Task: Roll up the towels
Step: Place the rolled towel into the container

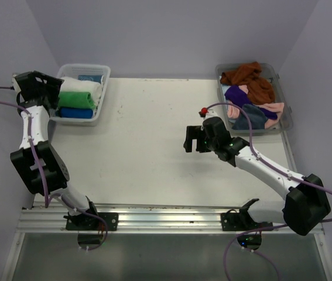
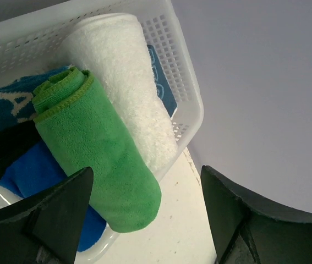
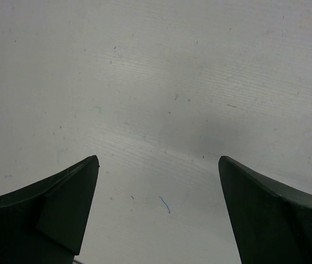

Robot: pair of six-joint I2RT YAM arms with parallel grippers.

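Three rolled towels lie in the white slotted basket (image 1: 103, 71) at the back left: white (image 1: 86, 88), green (image 1: 76, 99) and blue (image 1: 76, 112). My left gripper (image 1: 50, 96) hovers at the basket's left side, open and empty. Its wrist view looks down on the green roll (image 2: 98, 159), the white roll (image 2: 125, 82) and the blue one (image 2: 29, 170); the left gripper (image 2: 147, 170) holds nothing. Loose rust-brown (image 1: 250, 76), purple (image 1: 239, 95), pink (image 1: 271, 108) and slate-grey (image 1: 253, 120) towels fill the clear tub (image 1: 287, 120) at the back right. My right gripper (image 1: 194, 140) (image 3: 158, 159) hangs open over bare table.
The white table (image 1: 148, 129) lies between the two containers. A metal rail (image 1: 166, 218) with the arm bases runs along the near edge. Walls close in on the left, back and right. A small red piece (image 1: 202, 111) sits on the right arm's cable.
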